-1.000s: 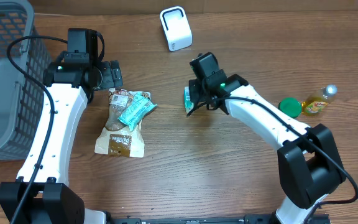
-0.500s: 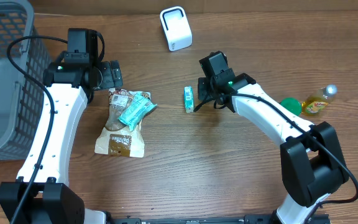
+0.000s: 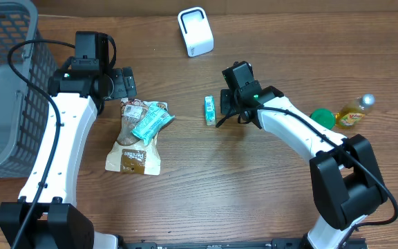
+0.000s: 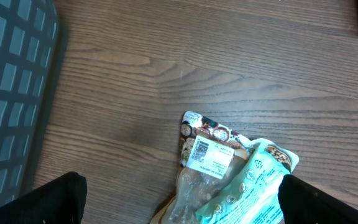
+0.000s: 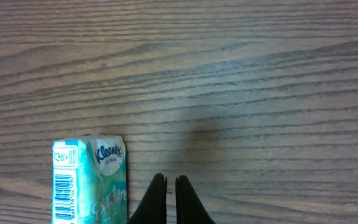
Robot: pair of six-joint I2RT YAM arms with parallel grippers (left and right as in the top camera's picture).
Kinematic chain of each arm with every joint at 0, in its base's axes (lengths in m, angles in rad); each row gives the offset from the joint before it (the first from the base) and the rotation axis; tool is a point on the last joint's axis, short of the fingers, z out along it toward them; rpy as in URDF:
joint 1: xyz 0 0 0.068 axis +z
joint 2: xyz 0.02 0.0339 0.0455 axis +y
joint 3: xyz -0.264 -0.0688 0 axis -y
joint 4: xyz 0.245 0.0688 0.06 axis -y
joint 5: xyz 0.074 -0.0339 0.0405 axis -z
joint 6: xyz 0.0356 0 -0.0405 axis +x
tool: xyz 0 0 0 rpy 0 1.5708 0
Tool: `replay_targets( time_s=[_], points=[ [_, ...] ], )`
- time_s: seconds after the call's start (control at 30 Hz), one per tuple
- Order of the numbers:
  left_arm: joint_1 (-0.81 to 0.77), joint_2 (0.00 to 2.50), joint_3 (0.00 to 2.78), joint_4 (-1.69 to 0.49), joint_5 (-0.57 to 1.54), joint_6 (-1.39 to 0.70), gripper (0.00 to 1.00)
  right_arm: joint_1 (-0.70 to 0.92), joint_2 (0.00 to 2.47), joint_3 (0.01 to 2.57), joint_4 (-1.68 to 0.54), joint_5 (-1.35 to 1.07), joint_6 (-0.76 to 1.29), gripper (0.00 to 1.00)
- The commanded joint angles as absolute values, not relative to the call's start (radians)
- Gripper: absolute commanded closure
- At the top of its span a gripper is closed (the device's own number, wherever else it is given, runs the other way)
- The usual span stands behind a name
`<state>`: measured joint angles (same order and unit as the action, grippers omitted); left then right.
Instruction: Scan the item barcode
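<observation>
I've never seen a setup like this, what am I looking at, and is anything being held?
These are two white robot arms at a wooden table, each ending in a two-finger pincer. One picture looks down from above; the other two come from a camera on each wrist. On the table: a grey basket, a white box, probably the scanner, a brown snack bag with a teal packet on it, a Kleenex tissue pack, a green cap and a yellow bottle. The left pincer stands wide open near the snack bag; the right pincer is shut, beside the tissue pack. Neither holds anything.
</observation>
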<state>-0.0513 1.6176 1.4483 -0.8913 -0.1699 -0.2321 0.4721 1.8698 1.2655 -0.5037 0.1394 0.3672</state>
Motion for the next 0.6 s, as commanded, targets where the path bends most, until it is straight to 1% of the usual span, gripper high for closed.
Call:
replay_targets(
  time_s=[0.0, 0.33, 0.57],
  points=[
    [-0.047, 1.610, 1.456, -0.889, -0.184, -0.220, 0.01, 0.475, 1.867, 1.246, -0.477, 0.157, 0.375, 0.96],
    [-0.047, 1.610, 1.456, -0.889, -0.183, -0.220, 0.00, 0.475, 1.871, 1.230, -0.455, 0.156, 0.394, 0.96],
    [-0.047, 1.610, 1.456, -0.889, -0.183, -0.220, 0.01, 0.476, 1.874, 1.230, -0.453, 0.104, 0.393, 0.96]
  ],
)
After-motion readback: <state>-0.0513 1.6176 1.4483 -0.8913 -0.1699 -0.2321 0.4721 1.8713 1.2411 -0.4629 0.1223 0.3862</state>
